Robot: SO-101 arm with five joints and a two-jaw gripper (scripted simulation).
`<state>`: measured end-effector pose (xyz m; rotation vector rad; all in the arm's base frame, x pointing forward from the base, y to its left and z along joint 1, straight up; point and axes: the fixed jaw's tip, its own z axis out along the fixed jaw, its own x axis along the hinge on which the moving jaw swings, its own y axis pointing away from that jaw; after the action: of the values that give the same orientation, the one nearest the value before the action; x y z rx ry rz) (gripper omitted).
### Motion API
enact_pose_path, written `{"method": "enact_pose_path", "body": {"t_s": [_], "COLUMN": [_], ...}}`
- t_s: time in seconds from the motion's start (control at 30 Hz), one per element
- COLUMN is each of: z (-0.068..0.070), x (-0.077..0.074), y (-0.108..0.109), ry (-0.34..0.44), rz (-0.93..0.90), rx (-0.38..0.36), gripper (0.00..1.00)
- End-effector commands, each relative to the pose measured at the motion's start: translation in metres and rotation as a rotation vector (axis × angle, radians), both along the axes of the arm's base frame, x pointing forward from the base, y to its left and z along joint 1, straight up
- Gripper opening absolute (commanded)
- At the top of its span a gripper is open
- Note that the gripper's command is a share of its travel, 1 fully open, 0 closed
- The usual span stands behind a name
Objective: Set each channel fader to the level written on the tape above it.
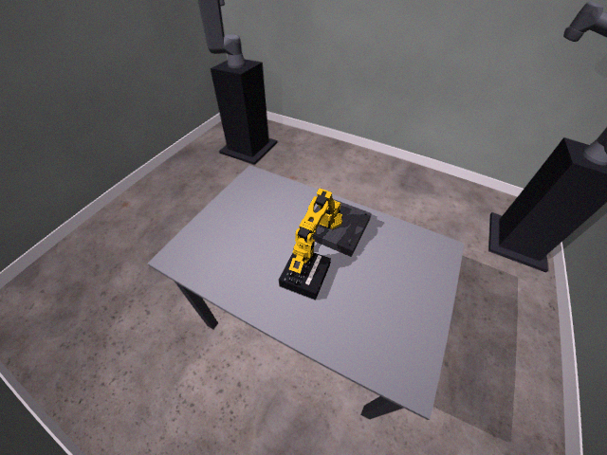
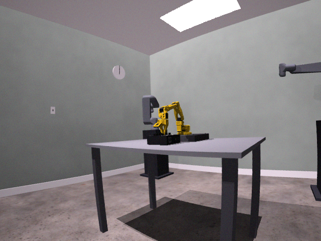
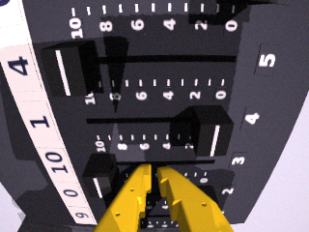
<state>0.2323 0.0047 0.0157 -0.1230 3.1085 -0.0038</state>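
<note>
The black lighting desk (image 1: 304, 276) lies on the grey table, and it also shows in the side view (image 2: 163, 139). In the wrist view a white tape strip (image 3: 39, 135) reads 0, 4, 1, 10, 0, 9 from top to bottom. The cap on row 5 (image 3: 65, 68) sits at the 10 end. The cap on row 4 (image 3: 209, 130) sits near 1. The cap on row 3 (image 3: 99, 177) sits at the 10 end. My yellow gripper (image 3: 154, 170) is shut and empty, its tips just above the desk at row 3, right of that cap.
The arm stands on a dark base plate (image 1: 342, 227) behind the desk. Two black pedestals with grey arms (image 1: 240, 105) (image 1: 554, 210) stand on the floor beyond the table.
</note>
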Motion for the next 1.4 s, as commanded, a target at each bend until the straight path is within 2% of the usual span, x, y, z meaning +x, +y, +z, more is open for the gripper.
{"method": "enact_pose_path", "body": {"t_s": [0.0,0.53,0.9,1.37], "z": [-0.003,0.01,0.011,0.021], "x": [-0.003,-0.003,-0.003,0.003], "y": [-0.002,-0.002,-0.002,-0.002], "ry": [0.029,0.029,0.029,0.029], "rz": [0.001,0.001,0.001,0.001], "rx": [0.001,0.001,0.001,0.001], "gripper": [0.0,0.0,0.0,0.0]}}
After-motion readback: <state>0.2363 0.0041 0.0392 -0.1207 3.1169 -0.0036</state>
